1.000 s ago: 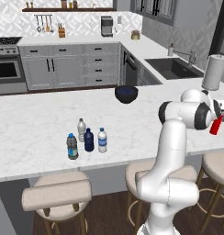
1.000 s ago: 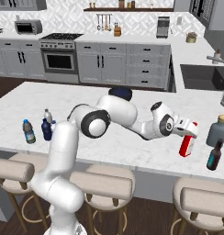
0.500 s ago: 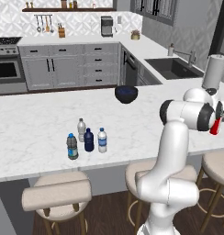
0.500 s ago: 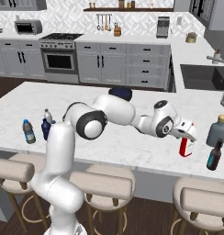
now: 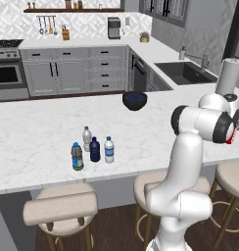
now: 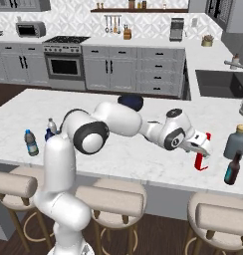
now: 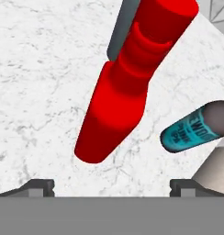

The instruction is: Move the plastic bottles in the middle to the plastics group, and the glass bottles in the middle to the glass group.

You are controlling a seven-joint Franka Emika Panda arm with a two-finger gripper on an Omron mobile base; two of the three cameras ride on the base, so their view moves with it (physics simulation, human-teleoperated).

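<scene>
My gripper [image 6: 198,145] is open at the counter's right end, just beside a red bottle [image 6: 199,159] that stands free on the marble. In the hand view the red bottle [image 7: 125,87] rises between and beyond my spread fingertips [image 7: 38,186], touching neither. Beside it are a grey-blue glass bottle [image 6: 236,142] and a dark glass bottle [image 6: 233,168] with a teal label [image 7: 192,132]. Far left on the counter, the clear water bottle with a blue band [image 5: 108,150] stands by a dark blue bottle [image 5: 94,149], a clear grey-labelled bottle [image 5: 86,138] and a blue-capped bottle [image 5: 77,156].
A dark bowl [image 5: 134,100] sits at the far side of the counter. Stools [image 6: 107,199] line its near edge. A sink [image 5: 189,72] and a paper towel roll [image 5: 228,76] are behind my arm to the right.
My jaws have moved lower beside the red bottle, which stays standing in the same spot. The bottles at the left have not moved.
</scene>
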